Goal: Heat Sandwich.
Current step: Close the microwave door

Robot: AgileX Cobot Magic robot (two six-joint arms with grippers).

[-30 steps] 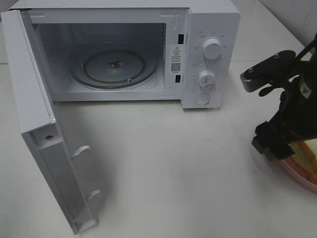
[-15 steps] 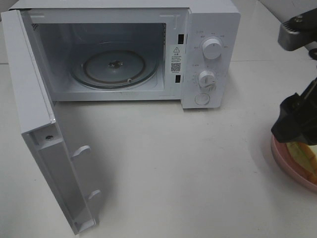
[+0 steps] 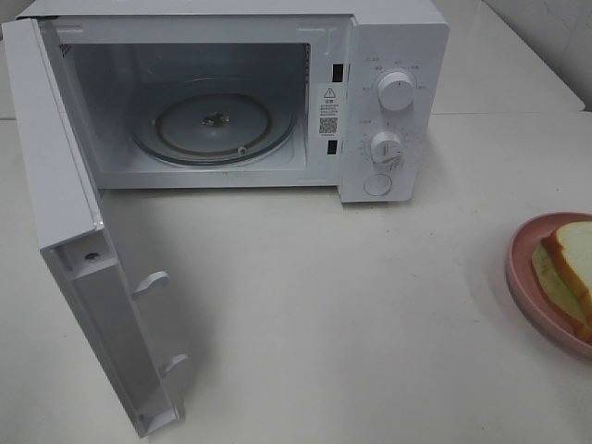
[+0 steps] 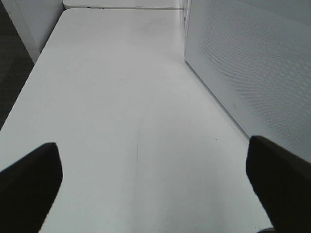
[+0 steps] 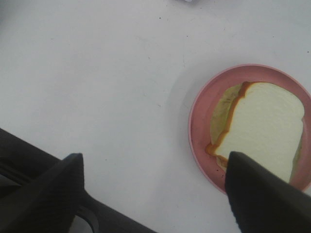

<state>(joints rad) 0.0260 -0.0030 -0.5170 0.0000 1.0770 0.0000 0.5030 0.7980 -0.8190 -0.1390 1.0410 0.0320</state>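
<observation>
Exterior high view: microwave (image 3: 388, 55) door (image 3: 65, 231) swung open, glass turntable (image 3: 215, 125) bare; heating not begun. Sandwich (image 3: 566, 273) sits on pink plate (image 3: 520, 268) at table (image 3: 324, 324) right edge. Left pincer (image 4: 155, 184) and right pincer (image 5: 155, 189) both spread wide, empty; right hangs above plate.

Sandwich (image 3: 572, 270) (image 5: 260, 127) lying flat on pink plate (image 3: 524, 277) (image 5: 200, 131), white bread, tan crust, green filling showing; sitting on table right of microwave (image 3: 392, 102).
</observation>
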